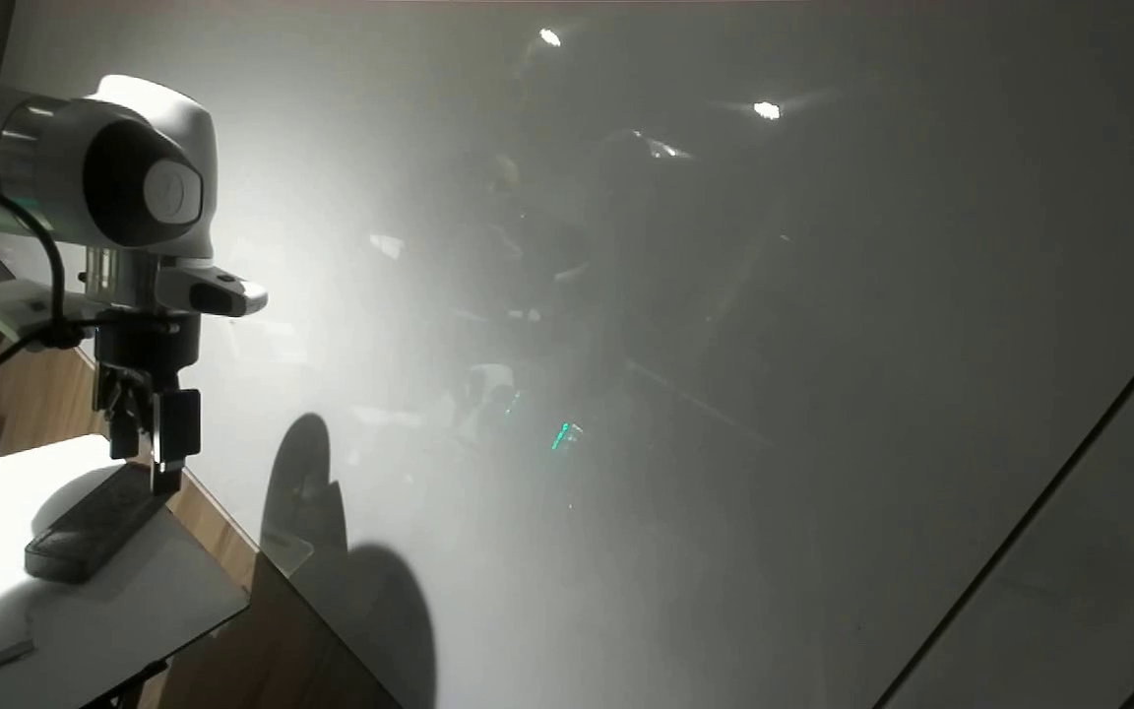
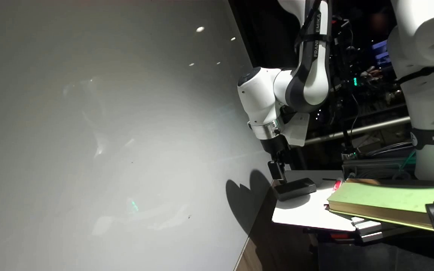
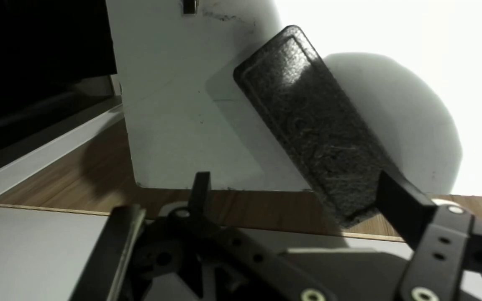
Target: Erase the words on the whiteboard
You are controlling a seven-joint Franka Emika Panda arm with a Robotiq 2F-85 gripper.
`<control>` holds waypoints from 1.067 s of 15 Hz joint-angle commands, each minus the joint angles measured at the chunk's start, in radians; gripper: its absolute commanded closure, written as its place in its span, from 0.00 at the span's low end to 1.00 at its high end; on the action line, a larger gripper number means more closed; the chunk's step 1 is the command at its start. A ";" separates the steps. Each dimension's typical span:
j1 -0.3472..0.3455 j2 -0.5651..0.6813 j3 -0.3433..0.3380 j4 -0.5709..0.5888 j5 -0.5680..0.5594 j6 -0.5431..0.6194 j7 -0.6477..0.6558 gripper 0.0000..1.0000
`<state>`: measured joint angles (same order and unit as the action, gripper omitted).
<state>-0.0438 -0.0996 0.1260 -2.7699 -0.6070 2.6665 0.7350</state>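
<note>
Glossy, flat grey-white whiteboard (image 1: pixel 774 551) fills most of an exterior view, right of the small white table (image 1: pixel 173 601). At the table's right edge, the black claw (image 3: pixel 293 184) gapes wide by the end of a dark rectangular block (image 1: pixel 90 527).

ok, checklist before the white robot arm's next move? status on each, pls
1. Black two-jawed pincer open: ok, jaws apart.
2. Black oblong eraser-like block resting on small white table: ok, though one end juts past its edge.
3. Block centred between the jaws: not ok; in the wrist view it lies aslant, nearer one jaw.
4. Jaw contact with the block: cannot tell.
5. Words on large glossy white-grey whiteboard: cannot tell; no letters legible.
</note>
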 commanded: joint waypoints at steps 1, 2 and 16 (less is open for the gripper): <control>0.003 0.019 -0.019 0.000 0.016 0.059 -0.044 0.00; 0.006 0.022 -0.019 0.000 0.011 0.081 -0.052 0.00; 0.031 0.081 -0.042 -0.001 -0.120 0.265 -0.356 0.00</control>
<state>-0.0017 -0.0486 0.1118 -2.7709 -0.6856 2.8863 0.4425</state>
